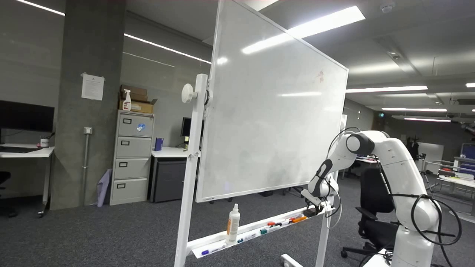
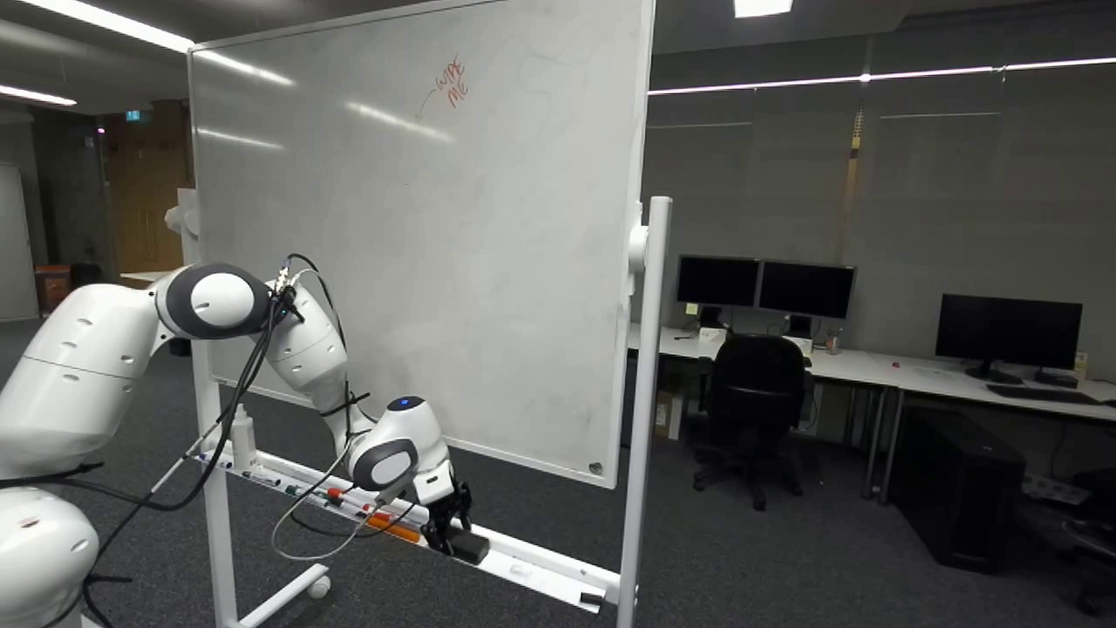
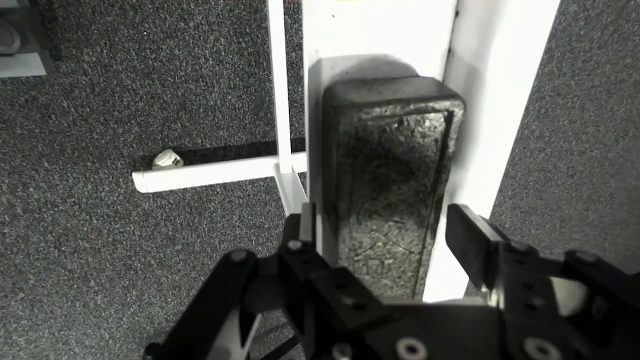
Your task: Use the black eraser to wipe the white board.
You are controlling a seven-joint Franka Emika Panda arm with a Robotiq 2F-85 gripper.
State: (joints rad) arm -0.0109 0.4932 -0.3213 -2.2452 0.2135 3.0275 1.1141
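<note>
Firstly, gripper (image 3: 382, 220), one: black, set wide, holding nothing. Its fingers (image 3: 470, 242) stand on either side of the eraser (image 3: 395, 165) in the wrist view, with a gap showing beside the one at that view's right. How deep they reach alongside, and whether the one at that view's left touches, cannot fairly be told from this angle.

Eraser, one: black block with a marked upper face, lying lengthwise in the tray (image 2: 540, 571). Not lifted.

Orange marker (image 2: 394, 528), one: same tray, near the gripper; not called for.

Other markers (image 1: 264, 231), several: farther along the tray.

Bottle (image 1: 233, 225), one: white, upright in the tray, toward the end away from the gripper.

Board (image 2: 488, 262), one: large, white, framed, carried on the stand (image 2: 649, 392) above the tray; faint grey smudges on its lower part.

Writing (image 2: 453, 81), one patch: red, "WIPE ME", a thin line trailing from it, high on the board; visible in both exterior views.

Progress, as judged: approach to the eraser all but complete. Outstanding: taking hold of it, lifting it from the tray, carrying it up to the board, pressing it flat and rubbing until the red is gone. Wiping of that patch appears not begun, the letters standing legible in an exterior view.
</note>
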